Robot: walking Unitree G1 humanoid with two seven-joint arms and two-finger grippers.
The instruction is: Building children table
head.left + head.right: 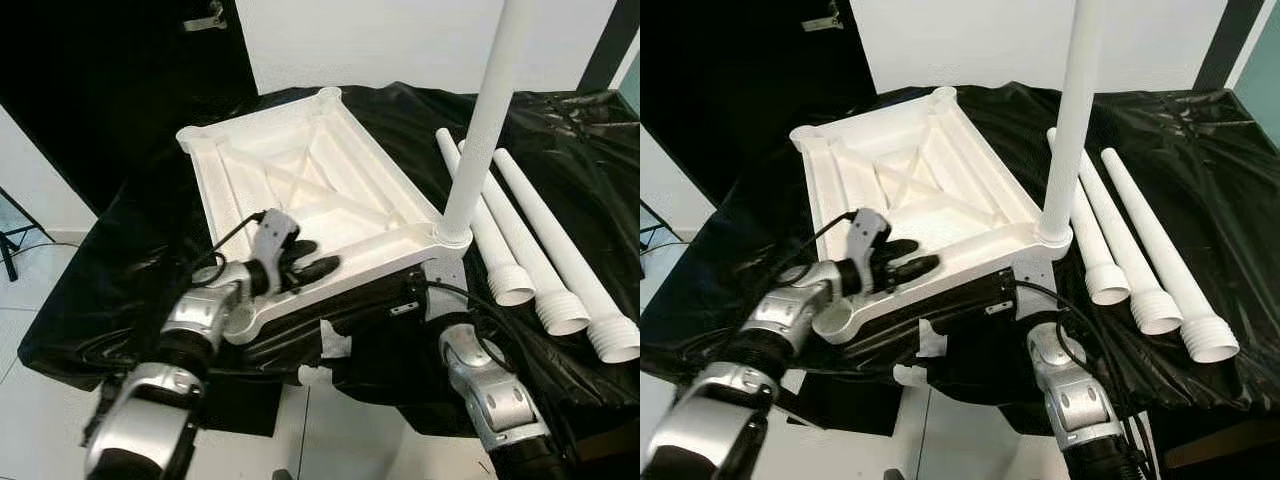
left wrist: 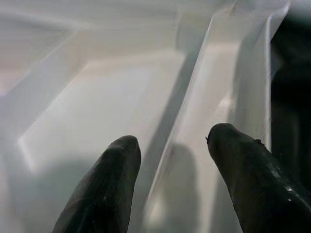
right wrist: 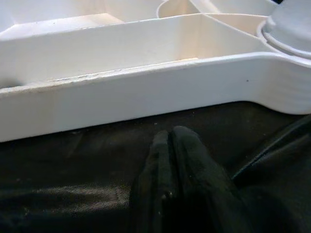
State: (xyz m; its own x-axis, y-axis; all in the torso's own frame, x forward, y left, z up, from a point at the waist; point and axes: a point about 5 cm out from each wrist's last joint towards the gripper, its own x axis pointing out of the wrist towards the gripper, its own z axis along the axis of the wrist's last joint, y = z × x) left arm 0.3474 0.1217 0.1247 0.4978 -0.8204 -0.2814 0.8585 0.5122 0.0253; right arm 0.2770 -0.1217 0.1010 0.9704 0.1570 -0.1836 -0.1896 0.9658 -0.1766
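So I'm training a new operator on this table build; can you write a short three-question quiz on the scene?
1. True or false: one leg already stands upright in a corner of the upturned tabletop.
2. How many loose legs lie on the black cloth to the robot's right of the tabletop?
3. Multiple choice: the left gripper is
A. shut on a loose leg
B. open, fingers astride a rib inside the tabletop's near rim
C. hanging idle by the floor

Key: 1 true; 2 three; 3 B. The right gripper is shut, low on the cloth by the near rim.
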